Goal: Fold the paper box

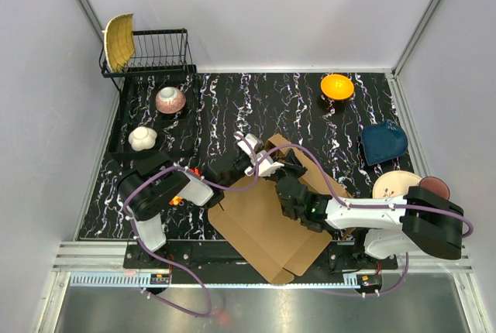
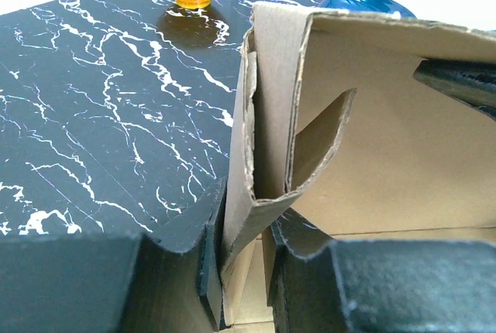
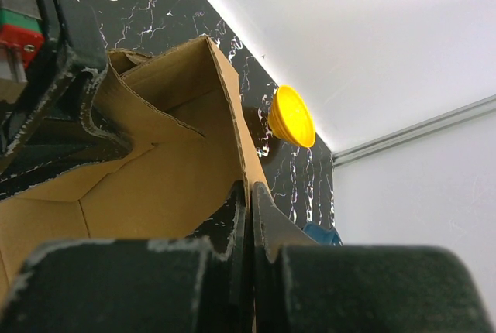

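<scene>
Gripping walls of the paper box (image 1: 256, 228): left gripper (image 2: 244, 240), right gripper (image 3: 249, 205)

The box (image 1: 260, 228) is plain brown, the table (image 1: 225, 101) black with white veins, the bowl (image 1: 337, 85) bright orange, the dish (image 1: 384, 143) dark blue, the rack (image 1: 155, 69) black.

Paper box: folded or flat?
Partly folded. The paper box has its far wall and flaps raised; its large near panel lies flat on the table.
</scene>
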Controlling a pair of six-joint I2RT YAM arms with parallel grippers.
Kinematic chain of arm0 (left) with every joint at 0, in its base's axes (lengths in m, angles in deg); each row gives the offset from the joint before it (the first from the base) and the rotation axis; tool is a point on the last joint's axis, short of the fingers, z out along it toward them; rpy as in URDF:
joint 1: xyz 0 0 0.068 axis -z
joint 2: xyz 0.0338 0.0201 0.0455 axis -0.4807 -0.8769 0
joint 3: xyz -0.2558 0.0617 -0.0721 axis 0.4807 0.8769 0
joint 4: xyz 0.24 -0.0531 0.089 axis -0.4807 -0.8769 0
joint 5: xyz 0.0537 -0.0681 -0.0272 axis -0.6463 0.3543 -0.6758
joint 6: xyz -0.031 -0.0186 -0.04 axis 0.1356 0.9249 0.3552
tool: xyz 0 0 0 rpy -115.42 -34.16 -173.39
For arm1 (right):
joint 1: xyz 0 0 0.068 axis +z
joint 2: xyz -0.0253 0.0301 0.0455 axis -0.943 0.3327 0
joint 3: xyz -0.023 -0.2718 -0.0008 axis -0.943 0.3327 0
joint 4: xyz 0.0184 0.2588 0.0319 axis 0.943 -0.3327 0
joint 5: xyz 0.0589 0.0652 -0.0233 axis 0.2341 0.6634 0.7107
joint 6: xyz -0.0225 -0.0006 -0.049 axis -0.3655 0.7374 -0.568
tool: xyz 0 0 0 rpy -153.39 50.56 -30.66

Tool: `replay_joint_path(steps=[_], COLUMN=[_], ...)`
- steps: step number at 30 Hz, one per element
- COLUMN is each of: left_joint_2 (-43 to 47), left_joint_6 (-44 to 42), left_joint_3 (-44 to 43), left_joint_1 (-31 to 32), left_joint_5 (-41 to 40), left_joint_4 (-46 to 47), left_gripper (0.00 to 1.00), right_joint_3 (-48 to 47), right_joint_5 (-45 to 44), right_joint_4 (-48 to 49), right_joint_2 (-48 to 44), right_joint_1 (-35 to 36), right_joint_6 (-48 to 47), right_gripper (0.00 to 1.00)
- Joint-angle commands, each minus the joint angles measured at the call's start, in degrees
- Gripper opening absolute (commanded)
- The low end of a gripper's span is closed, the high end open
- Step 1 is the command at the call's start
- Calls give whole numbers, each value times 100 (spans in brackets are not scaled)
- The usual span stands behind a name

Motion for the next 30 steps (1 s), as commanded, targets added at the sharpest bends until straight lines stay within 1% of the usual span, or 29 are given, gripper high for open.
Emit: replay_joint_path(steps=[1,2,4,5,7,8,12,14,16,19,24,30], left_joint_2=[-67,-23,39,109,188,258,417,487,522,540,566,645], left_joint_6=[187,196,179,118,38,-40,-252,-339,-366,-375,-375,-366], left_joint_3=[-264,-246,-202,-185,-141,-132,-97,-132,-158,-149,-141,-27], left_joint_1=[-77,-86,-77,-68,-42,-33,2,28,37,55,72,72], left_joint_5=[-54,-80,-221,-256,-466,-520,-722,-801,-872,-942,-1021,-1039], left_joint_4=[2203,2186,2063,2002,1817,1764,1501,1369,1228,1175,1140,1157], left_gripper=[0,0,0,0,0,0,0,0,0,0,0,0], right_joint_3=[137,119,67,31,-74,-109,-329,-487,-654,-848,-1006,-901], right_joint_5=[963,919,875,892,910,927,1006,1103,1138,1200,1340,1129], right_joint_4=[-690,-681,-690,-707,-865,-909,-1164,-1453,-1769,-2164,-2465,-2553], right_joint_2=[173,164,103,77,-81,-143,-459,-547,-688,-986,-1435,-1453], right_joint_1=[169,169,169,169,169,169,187,196,230,275,283,283], right_joint_6=[960,960,951,951,1030,1030,1083,1188,1276,1408,1365,1294], right_gripper=[0,3,11,24,36,45,57,62,69,76,79,81])
